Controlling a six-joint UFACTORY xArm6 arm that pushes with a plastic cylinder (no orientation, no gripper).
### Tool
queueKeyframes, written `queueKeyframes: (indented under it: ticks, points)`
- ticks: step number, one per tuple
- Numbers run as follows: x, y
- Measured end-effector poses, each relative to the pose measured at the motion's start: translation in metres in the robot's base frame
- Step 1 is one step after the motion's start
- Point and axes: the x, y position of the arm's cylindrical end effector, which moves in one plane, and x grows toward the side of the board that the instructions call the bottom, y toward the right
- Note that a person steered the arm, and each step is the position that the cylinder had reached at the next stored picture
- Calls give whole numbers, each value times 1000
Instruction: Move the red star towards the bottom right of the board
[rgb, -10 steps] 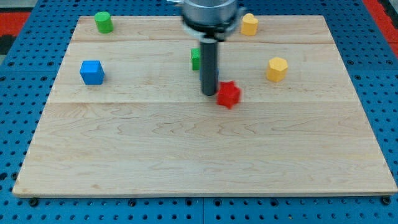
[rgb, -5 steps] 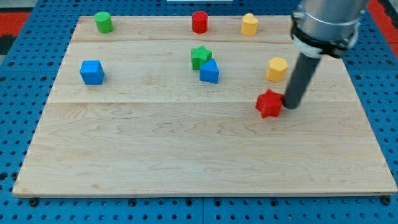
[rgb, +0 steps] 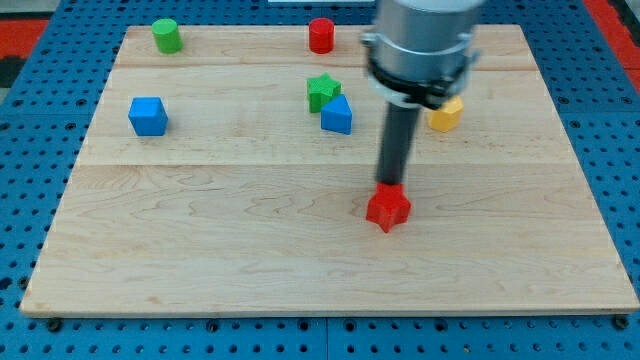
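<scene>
The red star (rgb: 388, 209) lies on the wooden board (rgb: 200, 250), a little right of the middle and below it. My tip (rgb: 391, 185) sits right at the star's top edge, touching it or nearly so. The dark rod rises from there to the arm's grey body at the view's top.
A green star (rgb: 321, 91) and a blue block (rgb: 337, 115) touch each other above the middle. A blue cube (rgb: 148, 116) is at the left. A green cylinder (rgb: 166, 35) and a red cylinder (rgb: 321, 35) stand near the top edge. A yellow block (rgb: 446, 115) shows partly behind the arm.
The red star moved right, then down and back left, ending lower on the board. My tip went from the star's left to its right side, and now sits at its top.
</scene>
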Motion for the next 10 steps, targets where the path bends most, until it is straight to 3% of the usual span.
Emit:
queueKeyframes:
  ticks: [2, 4, 5, 7, 8, 9, 10]
  points:
    - [38, 33]
    - [61, -29]
    - [85, 0]
    - [134, -8]
    - [113, 66]
    - [127, 88]
    - [115, 8]
